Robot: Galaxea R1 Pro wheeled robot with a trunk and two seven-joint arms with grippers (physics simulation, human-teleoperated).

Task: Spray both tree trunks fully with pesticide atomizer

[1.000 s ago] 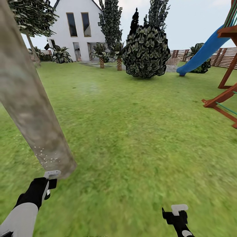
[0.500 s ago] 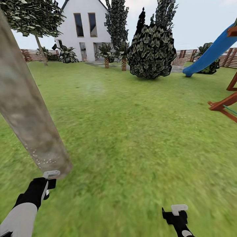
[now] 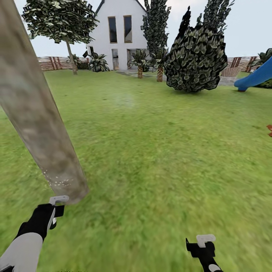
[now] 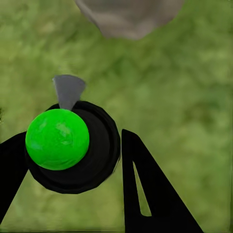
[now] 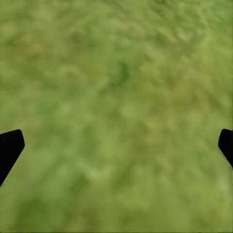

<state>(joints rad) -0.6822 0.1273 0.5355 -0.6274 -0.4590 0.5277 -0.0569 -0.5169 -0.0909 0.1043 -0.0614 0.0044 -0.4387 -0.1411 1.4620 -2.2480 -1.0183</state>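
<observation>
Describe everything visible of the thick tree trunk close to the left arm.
The tree trunk is a thick, branchless column of mottled grey-brown bark, leaning toward the head view's upper left and running out of frame. Its base meets the grass just ahead of the left gripper. Fine white specks dot only a low band near the base; the bark above looks bare. In the left wrist view its rounded base sits beyond the green-topped atomizer.

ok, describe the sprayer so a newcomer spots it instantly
Start at the thick grey-brown tree trunk leaning over the lawn. Just below its base, the left end effector grips the sprayer: a black round body with a bright green ball top and a grey nozzle, unlike anything nearby.
</observation>
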